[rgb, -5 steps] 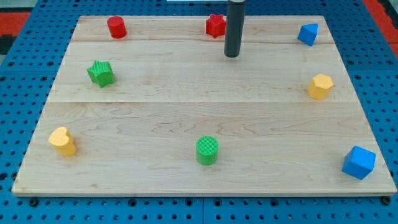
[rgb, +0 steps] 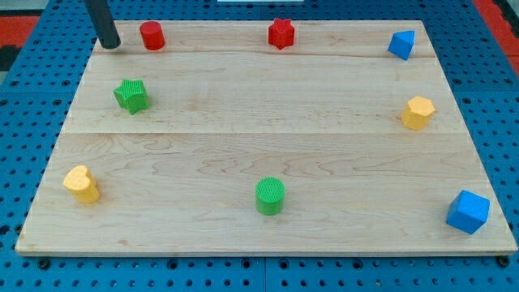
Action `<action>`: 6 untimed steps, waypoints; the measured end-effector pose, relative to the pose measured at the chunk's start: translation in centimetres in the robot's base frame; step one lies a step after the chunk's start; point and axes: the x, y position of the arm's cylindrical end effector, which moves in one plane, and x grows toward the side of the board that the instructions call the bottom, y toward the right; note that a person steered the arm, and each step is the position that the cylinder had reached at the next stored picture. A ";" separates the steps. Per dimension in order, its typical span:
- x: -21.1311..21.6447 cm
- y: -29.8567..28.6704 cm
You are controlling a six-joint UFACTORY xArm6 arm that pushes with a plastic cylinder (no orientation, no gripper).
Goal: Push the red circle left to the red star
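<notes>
Red circle [rgb: 152, 36] | my tip [rgb: 110, 46] just left, apart | no jaws, holds nothing

straight dark rod (smooth, round); my tip [rgb: 110, 46] blunt

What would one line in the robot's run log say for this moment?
tip: view's left of red circle, small gap | red star: far to circle's right, top edge | circle unpushed | contact: none

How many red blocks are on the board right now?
2. The red circle sits near the view's top left, just right of my tip. The red star is at the view's top centre. Nothing appears hidden.
</notes>
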 end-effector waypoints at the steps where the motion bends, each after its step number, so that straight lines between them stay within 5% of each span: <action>1: -0.9 8.4; 2: -0.9 10.8; 3: -1.1 4.0; 4: -2.7 12.0; 6: -3.7 17.7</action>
